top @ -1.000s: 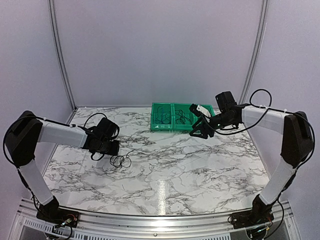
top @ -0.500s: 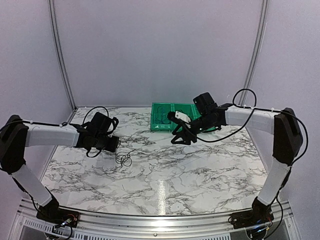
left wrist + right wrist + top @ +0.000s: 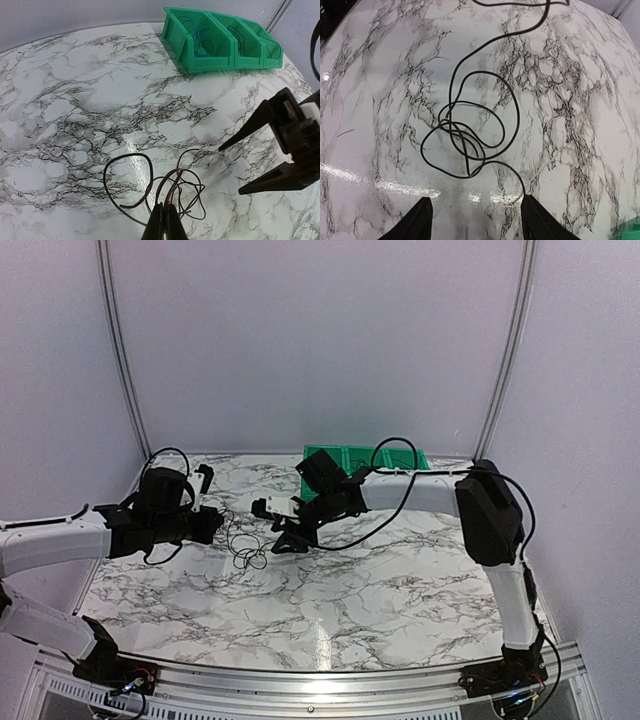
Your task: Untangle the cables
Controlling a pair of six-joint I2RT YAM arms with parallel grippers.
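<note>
The right gripper (image 3: 286, 540) has swung away from the green plastic bins (image 3: 352, 453) at the far edge of the white marble table (image 3: 400, 580). It now hangs with its two fingers spread wide. The left gripper (image 3: 164, 210) has snapped shut and pinches a few strands of the thin black tangled cables (image 3: 243, 550). One arm holds the knot, so the other looks ready to pull a loop free. The cables lie toward the table's left edge, just ahead of the open right fingers.
</note>
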